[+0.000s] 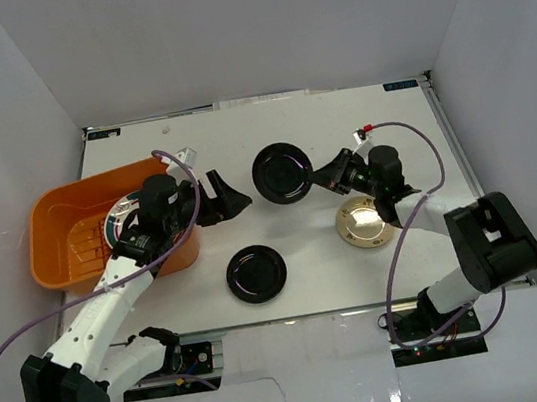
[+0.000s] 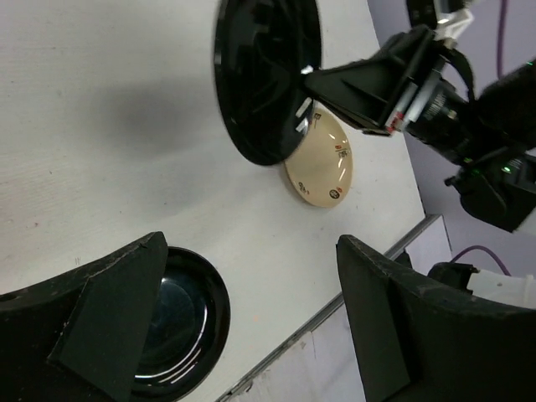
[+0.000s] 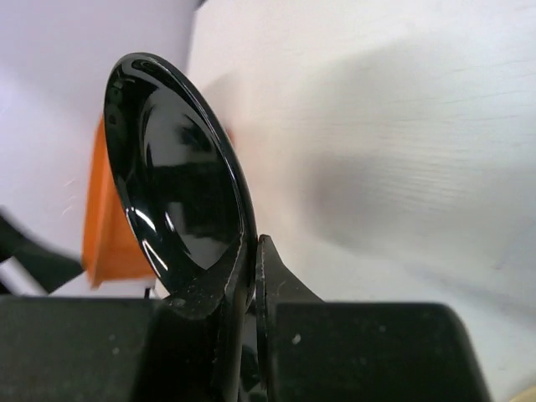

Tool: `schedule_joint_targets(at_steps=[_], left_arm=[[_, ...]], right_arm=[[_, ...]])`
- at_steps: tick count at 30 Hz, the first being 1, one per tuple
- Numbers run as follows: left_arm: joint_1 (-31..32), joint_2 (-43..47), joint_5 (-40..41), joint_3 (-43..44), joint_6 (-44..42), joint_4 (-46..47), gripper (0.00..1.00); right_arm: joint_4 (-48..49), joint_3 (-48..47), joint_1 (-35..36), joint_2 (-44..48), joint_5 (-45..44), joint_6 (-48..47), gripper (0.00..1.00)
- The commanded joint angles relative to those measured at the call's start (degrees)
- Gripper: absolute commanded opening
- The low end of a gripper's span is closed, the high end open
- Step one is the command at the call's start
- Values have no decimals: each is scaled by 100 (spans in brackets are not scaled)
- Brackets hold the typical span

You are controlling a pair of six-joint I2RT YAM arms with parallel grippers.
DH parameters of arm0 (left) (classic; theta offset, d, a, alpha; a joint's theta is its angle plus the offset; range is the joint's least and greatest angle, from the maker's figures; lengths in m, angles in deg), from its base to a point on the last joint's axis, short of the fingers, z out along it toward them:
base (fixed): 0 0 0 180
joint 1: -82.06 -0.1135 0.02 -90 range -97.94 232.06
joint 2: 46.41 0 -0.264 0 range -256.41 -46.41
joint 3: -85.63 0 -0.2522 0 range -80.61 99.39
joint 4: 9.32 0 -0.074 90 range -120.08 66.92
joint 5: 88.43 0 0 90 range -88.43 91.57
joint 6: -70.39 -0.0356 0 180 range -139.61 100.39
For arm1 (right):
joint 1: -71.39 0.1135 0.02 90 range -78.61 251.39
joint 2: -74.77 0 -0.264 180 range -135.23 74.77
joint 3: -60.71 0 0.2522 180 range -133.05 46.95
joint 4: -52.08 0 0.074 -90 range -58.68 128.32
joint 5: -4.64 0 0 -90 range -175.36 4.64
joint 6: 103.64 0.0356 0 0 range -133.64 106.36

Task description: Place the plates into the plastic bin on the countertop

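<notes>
My right gripper [image 1: 317, 175] is shut on the rim of a glossy black plate [image 1: 282, 174] and holds it tilted above the white countertop [image 1: 287, 122]; the plate also shows in the right wrist view [image 3: 180, 188] and the left wrist view [image 2: 266, 75]. My left gripper [image 1: 230, 197] is open and empty, just right of the orange plastic bin [image 1: 60, 227]. A plate with red and green rings lies in the bin, partly hidden by my left arm. A second black plate [image 1: 257, 273] lies on the countertop. A small tan-gold plate [image 1: 363, 222] lies under my right arm.
White walls enclose the countertop on three sides. The second black plate shows in the left wrist view [image 2: 180, 322] by my left finger, near the countertop's front edge [image 2: 335, 301]. Purple cables loop beside both arms.
</notes>
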Motion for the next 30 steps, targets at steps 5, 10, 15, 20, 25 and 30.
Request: schedule_joint_targets(at_steps=[5, 10, 15, 20, 25, 30], left_arm=[[120, -488, 161, 150, 43, 788, 91], [287, -612, 134, 176, 167, 1097, 57], [340, -743, 73, 141, 184, 1185, 31], [357, -744, 90, 141, 141, 1194, 0], [349, -569, 518, 255, 114, 1002, 0], [165, 38, 1583, 510, 0, 351, 0]], right_arm=[[19, 479, 160, 1176, 1130, -45, 8], [-465, 488, 257, 1747, 1263, -274, 8], [-492, 540, 301, 1854, 1368, -274, 8], [-536, 514, 336, 1783, 1421, -309, 8], [-842, 374, 380, 1835, 1518, -449, 35], [-1625, 128, 363, 2300, 1360, -1037, 83]])
